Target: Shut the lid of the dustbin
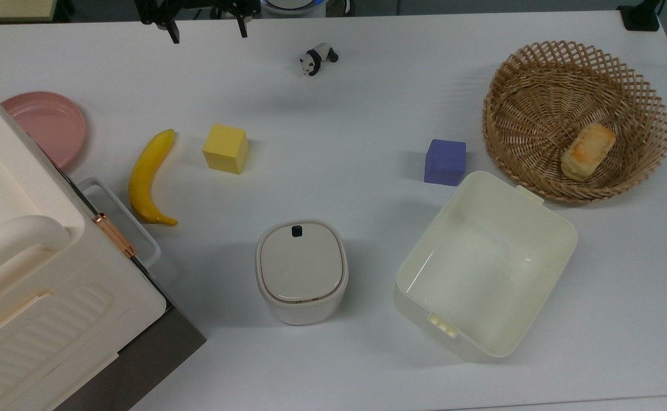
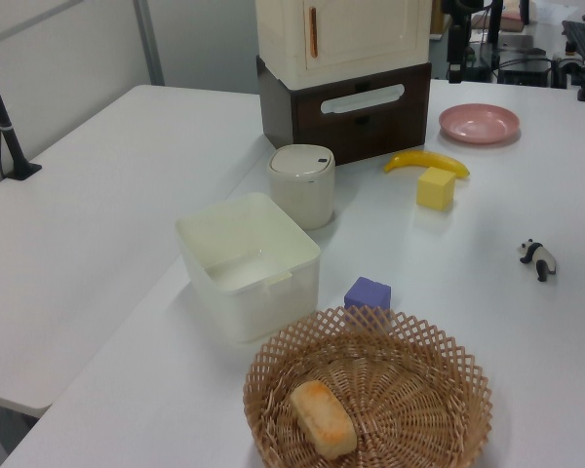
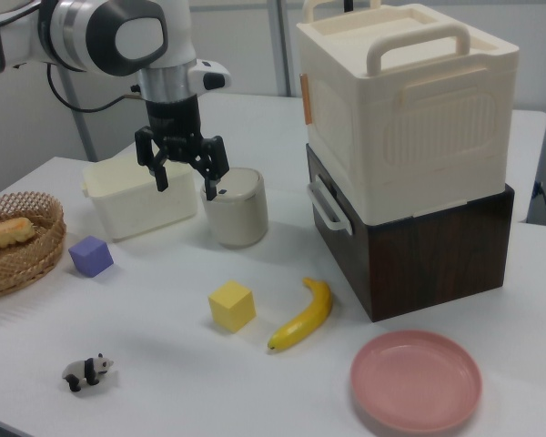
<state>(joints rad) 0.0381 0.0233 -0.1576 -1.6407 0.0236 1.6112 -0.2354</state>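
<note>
Now the hand (image 3: 182, 173) hangs in the air with its two fingers spread wide and nothing between them, well above the table (image 1: 367, 103) near the edge at the top view's top. In the right view it sits in front of the dustbin (image 3: 236, 208), but the top view shows it well apart, across open table from it. Nearest it lie the little panda figure (image 1: 318, 59), the yellow cube (image 1: 226, 148) and the banana (image 1: 148, 176), with the pink plate (image 1: 48, 125) off toward the top view's left. Further out stands the dustbin, small and cream-white, between the big cream box with its handle (image 1: 19, 251) on the top view's left and the open cream tub (image 1: 484, 265) on the top view's right. Beyond those, the purple cube (image 1: 445, 162) and the wicker basket (image 1: 538, 68) with a bread roll (image 1: 587, 150) in it.

And the lid (image 1: 301, 265)? It looks flat and seated within the bin's rim, black square mark toward the far edge, so the closing appears done or very nearly so. As for handling: this reads as light, stiff, smooth plastic, probably hinged. No pinch needed. A downward press with a fingertip on the flat beige panel, away from the presumed hinge, would do, and gently, since so light a bin may slide or tip.
</note>
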